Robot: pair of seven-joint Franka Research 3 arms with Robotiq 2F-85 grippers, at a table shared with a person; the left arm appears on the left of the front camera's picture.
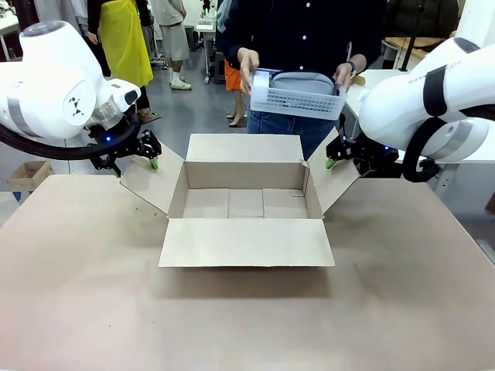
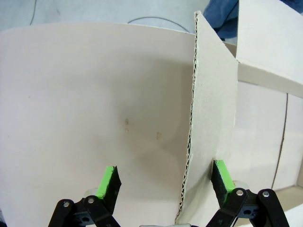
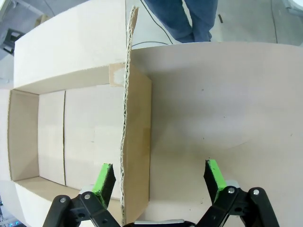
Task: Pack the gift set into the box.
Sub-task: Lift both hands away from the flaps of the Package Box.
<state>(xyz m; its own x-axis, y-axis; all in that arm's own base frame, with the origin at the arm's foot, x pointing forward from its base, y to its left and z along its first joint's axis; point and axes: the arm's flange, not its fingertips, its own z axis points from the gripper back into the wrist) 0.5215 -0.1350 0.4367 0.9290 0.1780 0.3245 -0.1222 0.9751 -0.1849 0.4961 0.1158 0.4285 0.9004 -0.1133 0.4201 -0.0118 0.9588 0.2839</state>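
The box (image 1: 246, 242), a brown cardboard carton, stands open in the middle of the table with all four flaps spread outward and its inside bare. My left gripper (image 1: 147, 154) is open at the left flap. In the left wrist view the flap's corrugated edge (image 2: 189, 142) runs up between the fingers of the left gripper (image 2: 165, 182), touching neither pad. My right gripper (image 1: 336, 158) is open at the right flap, and in the right wrist view the right flap (image 3: 137, 132) stands between the wide-apart fingers of that gripper (image 3: 161, 179). Beyond the box, a person holds a white slotted basket (image 1: 298, 103) with the grey-blue pouch (image 1: 302, 81) of the gift set in it.
Brown paper covers the table (image 1: 247, 325), with free room in front of the box. A small carton (image 1: 27, 175) sits on the floor at far left. People stand farther back in the room.
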